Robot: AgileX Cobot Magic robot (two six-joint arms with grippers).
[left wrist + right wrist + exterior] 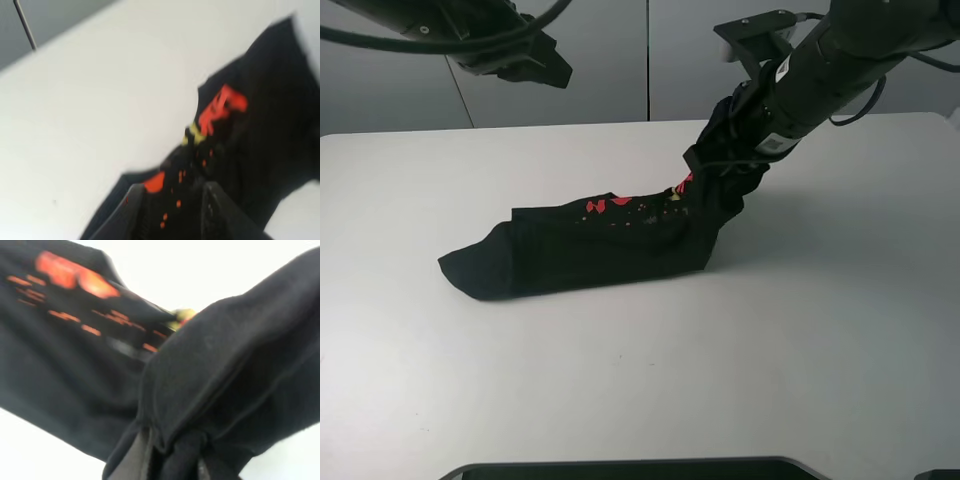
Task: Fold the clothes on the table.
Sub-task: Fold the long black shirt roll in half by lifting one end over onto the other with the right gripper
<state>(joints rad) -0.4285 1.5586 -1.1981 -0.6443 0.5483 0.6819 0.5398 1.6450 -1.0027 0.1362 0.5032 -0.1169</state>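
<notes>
The clothes (600, 250), a black T-shirt with red and yellow print, lie stretched across the middle of the white table (620, 380). Their right end is lifted off the surface. My right gripper (728, 140) is shut on that raised end, and in the right wrist view the cloth (215, 370) bunches between the gripper (172, 460) fingers. My left gripper (545, 65) hangs high over the table's back left, apart from the shirt. In the left wrist view this gripper (172, 200) has its fingers (132, 212) spread, with nothing between them and the blurred shirt (260, 145) below.
Grey wall panels (620, 50) stand behind the table. A dark edge (630, 468) shows at the table's front. Bare white tabletop surrounds the shirt on all sides.
</notes>
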